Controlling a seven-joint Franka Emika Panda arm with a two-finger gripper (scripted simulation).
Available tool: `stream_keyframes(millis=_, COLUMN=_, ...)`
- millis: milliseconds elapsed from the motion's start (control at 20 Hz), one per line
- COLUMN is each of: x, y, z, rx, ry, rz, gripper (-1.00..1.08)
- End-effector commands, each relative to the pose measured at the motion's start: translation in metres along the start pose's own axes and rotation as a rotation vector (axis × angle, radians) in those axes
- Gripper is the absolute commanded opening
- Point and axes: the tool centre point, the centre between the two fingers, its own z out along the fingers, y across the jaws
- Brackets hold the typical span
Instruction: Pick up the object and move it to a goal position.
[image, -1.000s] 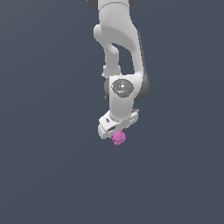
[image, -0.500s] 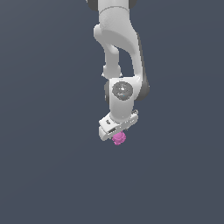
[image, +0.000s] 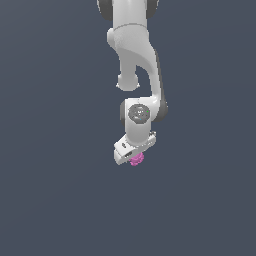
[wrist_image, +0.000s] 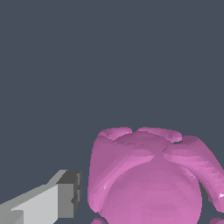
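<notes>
1. Since a second ago the arm (image: 134, 60) has moved lower; the pink blob (image: 136, 159) still sits under the gripper (image: 134, 156).
2. The pickup is not done yet; no goal marker shows, so I judge the carry remains.
3. In the wrist view, one finger (wrist_image: 65, 197) stands just left of the blob, a thin gap showing; the other is hidden; the blob is not yet held.

plain dark grey space on every side of the gripper (image: 134, 156), the object (image: 136, 159) at its fingers, nothing else standing near
</notes>
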Motion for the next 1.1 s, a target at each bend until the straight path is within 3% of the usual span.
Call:
stream_keyframes(millis=0, x=0.001, y=0.001, z=0.002, rx=-0.001, ry=0.002, rz=0.0, gripper=1.0)
stream_keyframes(millis=50, x=0.001, y=0.001, z=0.002, rx=-0.001, ry=0.002, rz=0.0, gripper=-1.0)
stream_keyframes(millis=700, x=-0.002, y=0.004, z=0.0, rx=-0.001, ry=0.001, rz=0.0, gripper=-1.0)
stream_keyframes(millis=1050, x=-0.031, y=0.03, z=-0.015, rx=-0.001, ry=0.001, rz=0.0, gripper=-1.0)
